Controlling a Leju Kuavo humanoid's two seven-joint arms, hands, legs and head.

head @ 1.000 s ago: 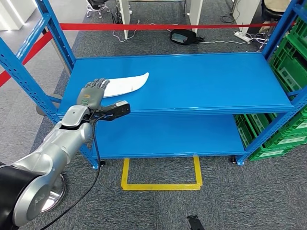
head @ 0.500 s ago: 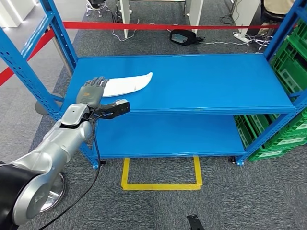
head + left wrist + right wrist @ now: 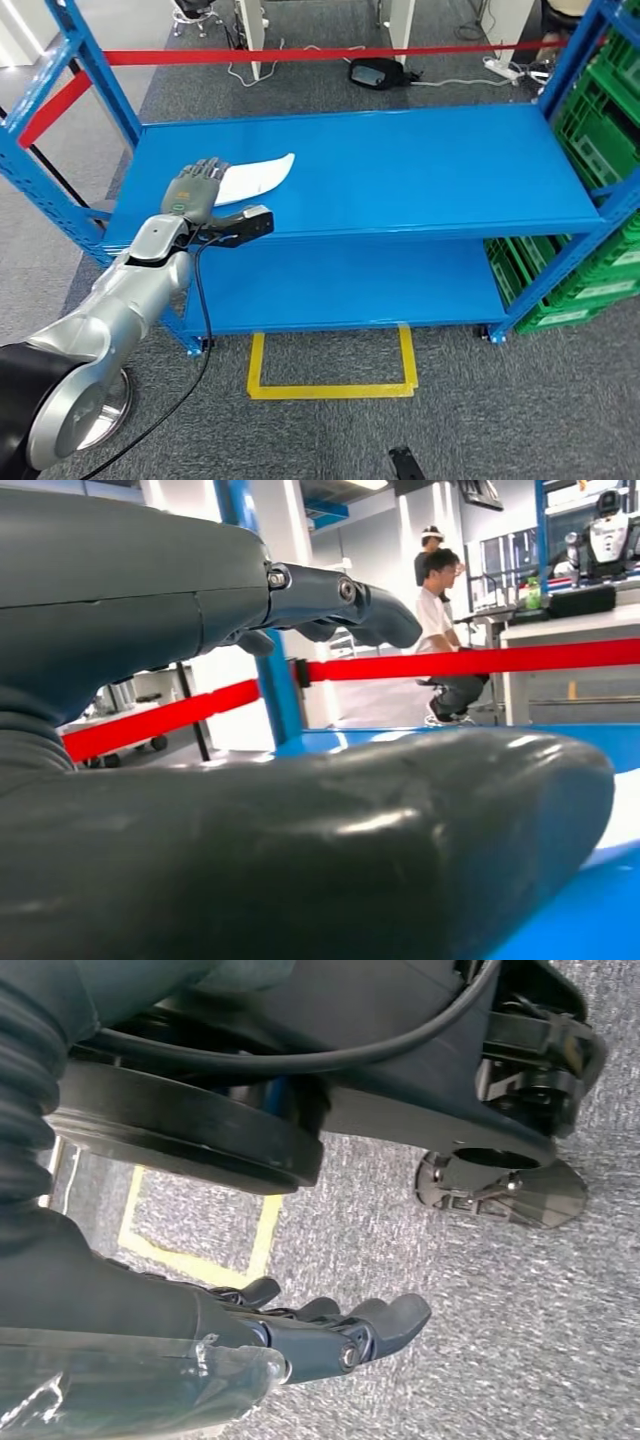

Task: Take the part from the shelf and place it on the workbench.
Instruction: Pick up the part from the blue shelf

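One white part (image 3: 253,178) on blue shelf (image 3: 423,170) — left hand (image 3: 195,191) over its end.

The left hand (image 3: 226,730) takes up most of the left wrist view: a broad, glossy grey thumb (image 3: 362,840) runs across the lower part, and darker fingers (image 3: 355,600) reach out above it, apart from the thumb with nothing visible between them. Beyond the thumb lies the blue shelf surface (image 3: 589,910), with a pale patch (image 3: 626,815) at the picture's edge that may be the white part, though too little shows to be sure. A blue shelf post (image 3: 272,670) stands behind, and a red barrier tape (image 3: 468,662) stretches across. Farther back, a seated person (image 3: 445,630) in a white shirt faces a desk (image 3: 573,630).
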